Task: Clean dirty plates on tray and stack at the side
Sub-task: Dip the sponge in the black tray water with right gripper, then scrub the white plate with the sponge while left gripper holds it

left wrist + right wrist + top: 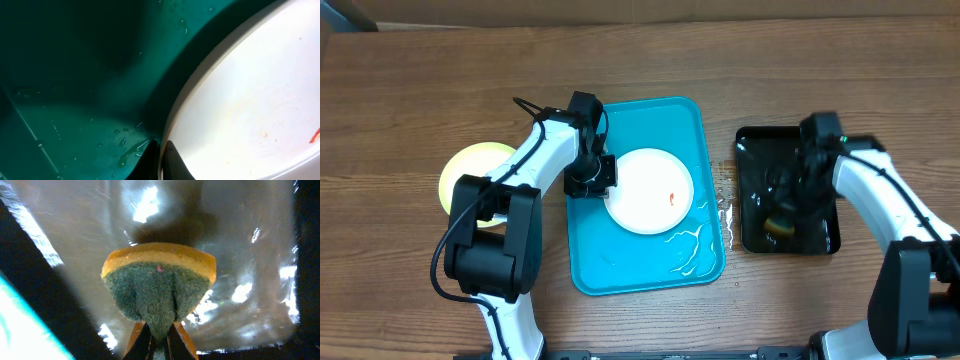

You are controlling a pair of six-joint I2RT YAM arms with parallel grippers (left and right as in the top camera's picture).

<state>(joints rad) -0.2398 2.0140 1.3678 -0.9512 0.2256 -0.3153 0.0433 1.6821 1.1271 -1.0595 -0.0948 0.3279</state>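
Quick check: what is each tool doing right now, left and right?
Left tool: closed on the rim of the white plate.
Right tool: closed on the sponge.

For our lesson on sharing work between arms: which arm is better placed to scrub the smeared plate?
Right, probably: the right end effector grips the sponge; the left end effector is pinching the white plate's rim.
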